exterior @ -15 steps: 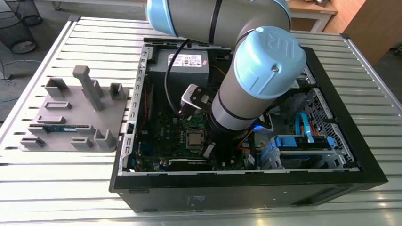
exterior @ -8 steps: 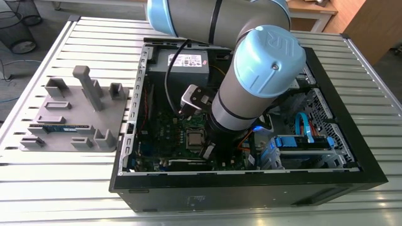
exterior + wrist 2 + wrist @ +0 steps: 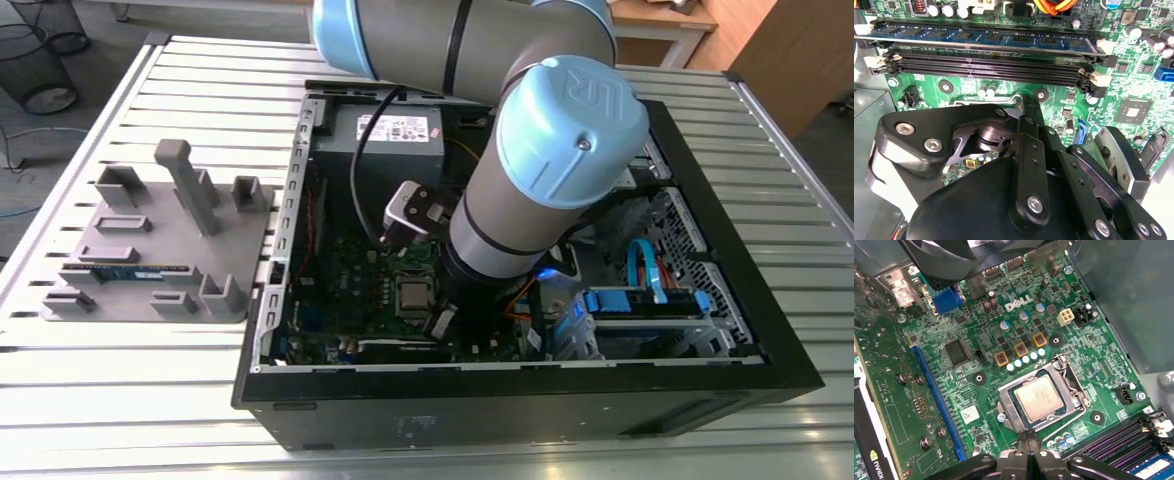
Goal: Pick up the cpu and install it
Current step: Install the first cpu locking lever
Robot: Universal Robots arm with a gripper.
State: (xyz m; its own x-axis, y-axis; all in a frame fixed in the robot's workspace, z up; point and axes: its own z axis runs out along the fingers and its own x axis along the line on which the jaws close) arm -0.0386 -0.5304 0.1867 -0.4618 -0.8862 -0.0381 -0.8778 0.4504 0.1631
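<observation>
One cpu [image 3: 1039,396] lies seated in the motherboard [image 3: 969,390] socket [image 3: 1005,406], so installing looks almost done; the fingers [image 3: 1017,459], pressed together and empty, hang at the socket's edge, leaving little clearance.

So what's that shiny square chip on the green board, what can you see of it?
The cpu is a small flat square with a dull silver metal top carrying faint print. It lies flat in its socket on the green motherboard, framed by a metal bracket. The gripper hovers at the socket's edge, apparently not touching it.
</observation>
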